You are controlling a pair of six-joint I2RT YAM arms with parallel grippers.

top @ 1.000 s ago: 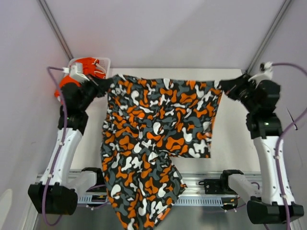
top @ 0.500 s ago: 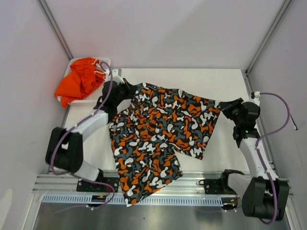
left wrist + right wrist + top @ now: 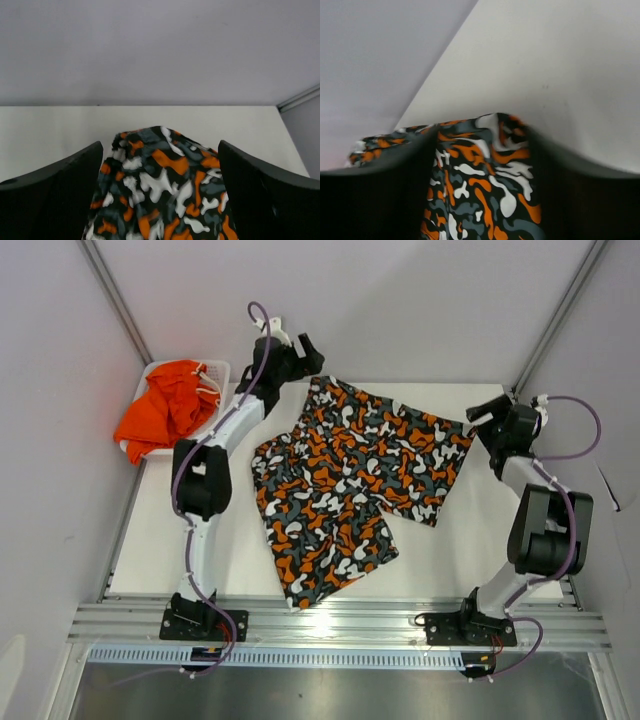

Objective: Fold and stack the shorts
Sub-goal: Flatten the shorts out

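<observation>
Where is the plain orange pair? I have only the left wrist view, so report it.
Observer: The orange shorts lie bunched in the basket at the far left corner of the table.
Operator: Give me the right hand.
Observer: The right hand sits at the far right corner of the patterned shorts, with its jaws apart and the cloth's edge between them.
Operator: Tell me how the patterned pair lies.
Observer: It is spread open and unfolded, lying skewed, with one leg reaching toward the near edge.
</observation>
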